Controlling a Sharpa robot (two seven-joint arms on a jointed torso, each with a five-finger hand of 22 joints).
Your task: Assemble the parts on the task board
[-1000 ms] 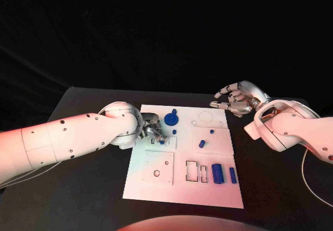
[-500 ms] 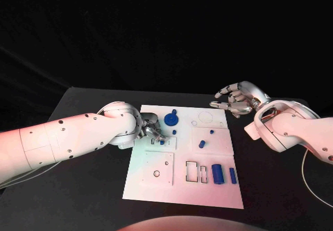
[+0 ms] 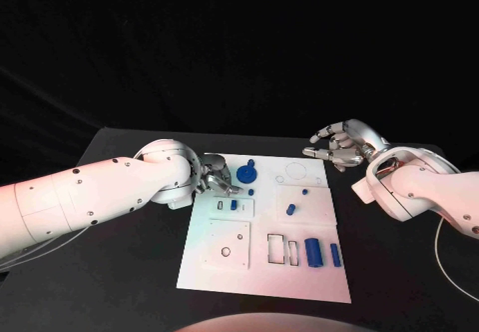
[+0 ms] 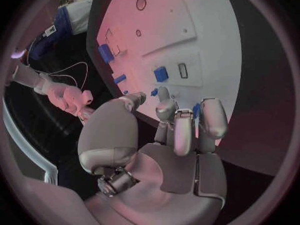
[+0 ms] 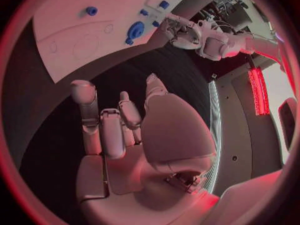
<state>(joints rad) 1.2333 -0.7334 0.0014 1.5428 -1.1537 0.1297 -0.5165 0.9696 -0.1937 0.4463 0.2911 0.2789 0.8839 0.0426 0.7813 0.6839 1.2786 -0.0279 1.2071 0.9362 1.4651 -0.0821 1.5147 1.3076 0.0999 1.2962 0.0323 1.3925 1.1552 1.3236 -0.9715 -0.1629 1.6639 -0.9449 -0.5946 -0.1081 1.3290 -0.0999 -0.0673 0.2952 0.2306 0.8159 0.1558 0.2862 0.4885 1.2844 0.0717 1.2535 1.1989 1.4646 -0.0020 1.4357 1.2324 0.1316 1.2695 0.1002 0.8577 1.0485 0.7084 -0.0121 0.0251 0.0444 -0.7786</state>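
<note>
The left hand has shifted clear of the small blue part it was partly hiding a second ago; that part now stands in its slot near the board's left edge, apparently seated. This hand's fingers are loosely apart, holding nothing. The right hand still hovers empty, fingers spread, beyond the far right corner.

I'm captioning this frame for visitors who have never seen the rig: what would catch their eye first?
First the white task board in the middle of the black table, dotted with small blue parts. Then the two silver hands: the left hand hovers at the board's far left edge with nothing in its fingers, and the right hand hangs open past the board's far right corner.
</note>
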